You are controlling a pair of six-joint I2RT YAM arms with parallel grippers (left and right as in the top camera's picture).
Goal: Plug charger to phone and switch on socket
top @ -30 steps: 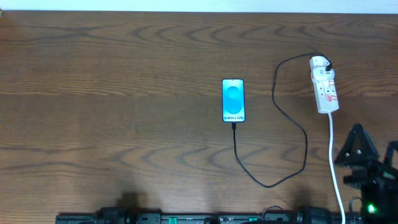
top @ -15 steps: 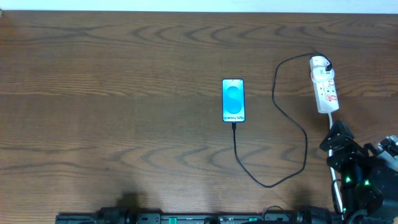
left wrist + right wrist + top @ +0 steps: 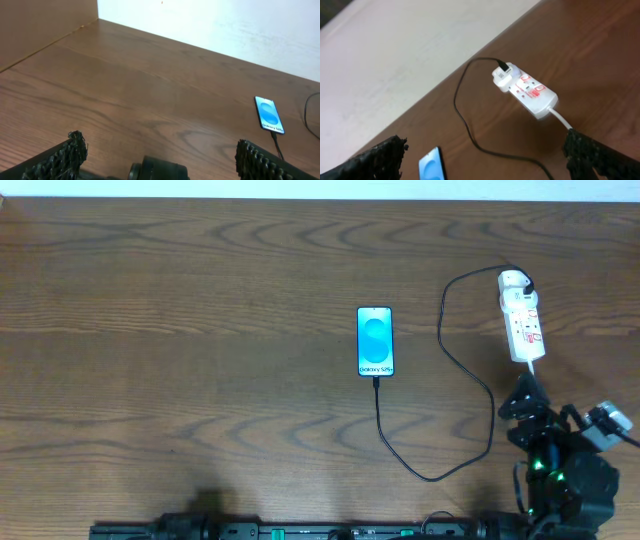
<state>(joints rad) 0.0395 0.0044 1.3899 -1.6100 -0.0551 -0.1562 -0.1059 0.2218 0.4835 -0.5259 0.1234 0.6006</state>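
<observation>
Left wrist view has the left claw [image 3: 160, 146] released, jaws spread wide over the desk [image 3: 125, 90] with nothing between them, well apart from the work. Toward 3 o'clock from it, near the desk's middle, the phone [image 3: 375, 340] lies flat, screen up and lit turquoise. The small white writing at its 6 o'clock end seems to read "Galaxy S25+". It looks slim, light and glassy, so it is likely slippery and easy to skid, and the long edges would be the place to take hold. The charger cable [image 3: 379, 412] appears already seated in that 6 o'clock end, then loops toward 5 o'clock and climbs back toward 1 o'clock. It is thin and limp, and I judge only the stiff connector tip or the plug would give a sure grip. Its black plug [image 3: 501, 65] sits in a white adapter [image 3: 501, 76] at the 12 o'clock end of the power strip [image 3: 524, 328], which lies at 3 o'clock of the phone. The strip looks like light plastic that may slide or tip under a push, so the red switches [image 3: 538, 93] want a straight downward press. Its red markings are too small to read. Just beside the strip's 6 o'clock end, over the thick white cord [image 3: 561, 115], hovers the right claw [image 3: 526, 394], also released and grasping nothing.
</observation>
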